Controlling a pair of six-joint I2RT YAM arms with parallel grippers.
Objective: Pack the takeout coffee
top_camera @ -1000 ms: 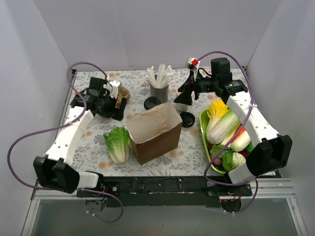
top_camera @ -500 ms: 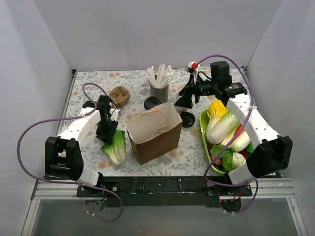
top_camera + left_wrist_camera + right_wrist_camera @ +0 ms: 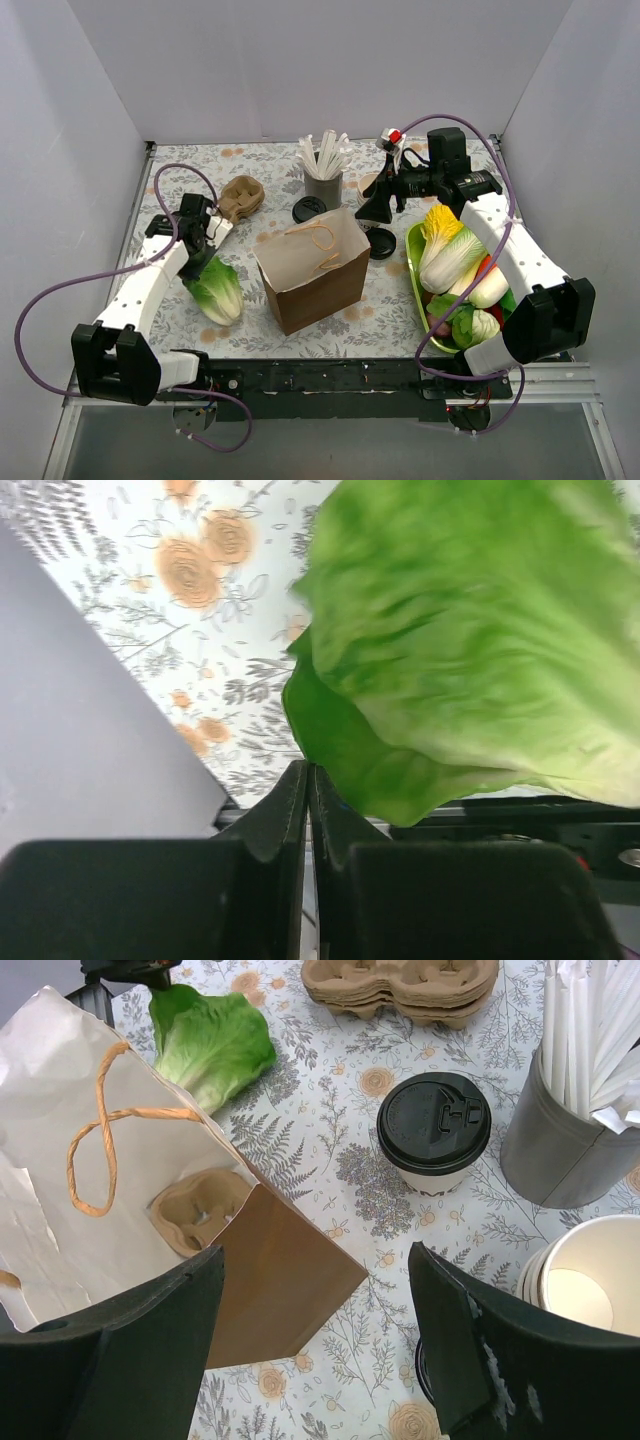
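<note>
Nearest, the left gripper (image 3: 308,775) drags the lettuce (image 3: 470,650) to the left, fingers pressed together, apparently on the edge of a leaf. The paper bag (image 3: 310,270) stands open on the desk (image 3: 388,292), a cup carrier (image 3: 195,1215) inside. Beyond it the takeout coffee (image 3: 433,1125) stands upright, ungrasped. The right gripper (image 3: 315,1260) hovers above, fingers wide. Step in hand: approach. Next: descend, straddle the cup below its lid, close.

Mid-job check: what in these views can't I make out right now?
Left wrist: whether the shut left gripper pinches the lettuce; the leaf overlaps the tips.
Right wrist: the cup carrier inside the bag, partly hidden by the bag wall.
Right wrist: the lidless cup stack, cut off by the edge and a finger of the right gripper.
</note>
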